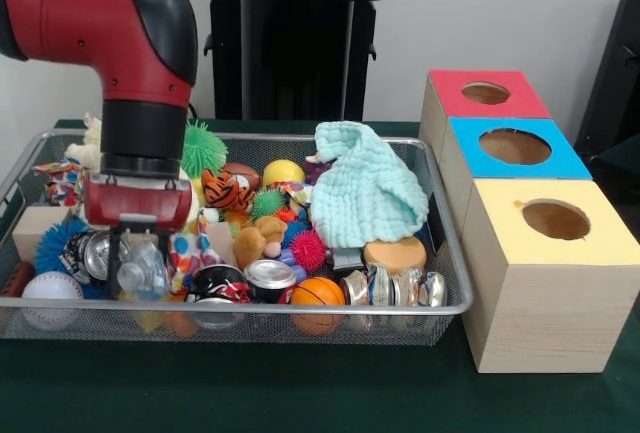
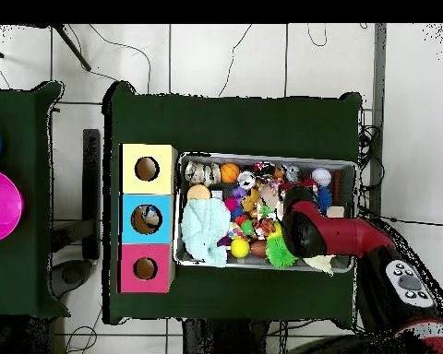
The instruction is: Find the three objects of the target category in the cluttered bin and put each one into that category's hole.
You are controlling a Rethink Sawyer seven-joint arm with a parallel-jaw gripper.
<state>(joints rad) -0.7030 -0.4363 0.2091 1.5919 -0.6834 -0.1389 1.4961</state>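
Note:
The wire-mesh bin [image 1: 445,305] is full of toys; it also shows in the overhead view [image 2: 262,156]. My gripper [image 1: 138,265] reaches down into the bin's near left part. Its fingers [image 1: 113,263] stand on either side of a see-through, wrinkly plastic bottle [image 1: 145,273] and are shut on it, low among the clutter. Something crumpled and shiny lies at the near right of the bin; I cannot tell whether it is a bottle. The red-topped box's hole [image 1: 486,93] is the farthest of the three boxes and shows in the overhead view [image 2: 145,268] too. There the arm [image 2: 310,229] hides the gripper.
A blue-topped box [image 1: 515,146] and a yellow-topped box [image 1: 555,219] stand beside the red one, right of the bin. In the bin lie a mint cloth [image 1: 365,191], silver cans [image 1: 268,277], an orange ball [image 1: 318,293], a baseball [image 1: 50,288] and spiky balls.

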